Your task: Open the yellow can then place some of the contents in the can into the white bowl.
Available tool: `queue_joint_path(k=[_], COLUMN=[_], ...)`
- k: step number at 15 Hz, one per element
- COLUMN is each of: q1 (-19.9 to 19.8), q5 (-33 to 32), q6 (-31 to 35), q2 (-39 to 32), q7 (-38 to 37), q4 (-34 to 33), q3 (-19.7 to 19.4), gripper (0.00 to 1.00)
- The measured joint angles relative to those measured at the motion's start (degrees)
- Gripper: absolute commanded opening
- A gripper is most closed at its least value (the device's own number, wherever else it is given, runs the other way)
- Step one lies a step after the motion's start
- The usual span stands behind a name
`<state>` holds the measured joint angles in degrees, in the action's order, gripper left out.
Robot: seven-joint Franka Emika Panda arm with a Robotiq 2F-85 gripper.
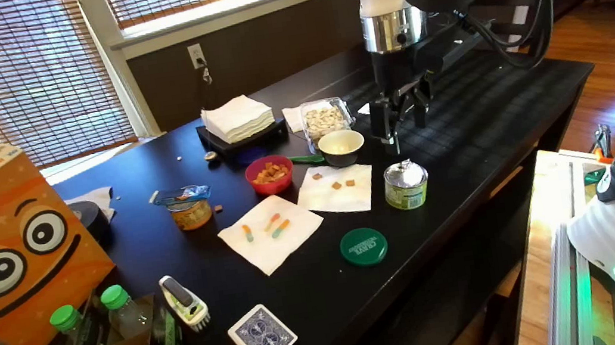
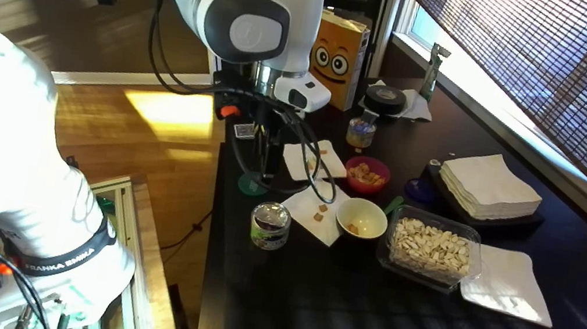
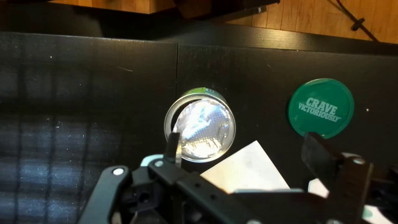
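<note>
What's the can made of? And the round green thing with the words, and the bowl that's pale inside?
The can: probably metal, with a smooth, silvery rim; its shiny, crinkled cover looks like foil.
The green disc: likely plastic, smooth and slightly shiny along its edge.
The bowl: maybe glazed ceramic, smooth inside, but it could be plastic; I can't tell.

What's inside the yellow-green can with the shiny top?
On the can, silver foil covers most of the top. The wrist view shows one narrow gap, too dark to see into. Whatever lies under the foil is hidden.
</note>
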<state>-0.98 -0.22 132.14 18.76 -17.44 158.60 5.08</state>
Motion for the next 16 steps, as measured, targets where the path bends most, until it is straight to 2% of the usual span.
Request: queue_joint_path(k=[7,12,13,14,16], q1=[-1.2,-1.0,-1.0,-1.0,-1.1], q5=[1.6,8.8,9.7,10.0,10.2], q6=[2.7,5.7,6.1,6.9,9.0], q2=[-4.4,-10.7,-11.9,-12.9,-14.7], q7=[2.6,7.4,8.0,8.1,8.0], q4=[0.1,0.0,0.0,0.0,-0.1], q3=[-5.7,-6.8,-6.8,-6.8,-6.8], gripper=[1.0,0.99,0.91,0.9,0.75])
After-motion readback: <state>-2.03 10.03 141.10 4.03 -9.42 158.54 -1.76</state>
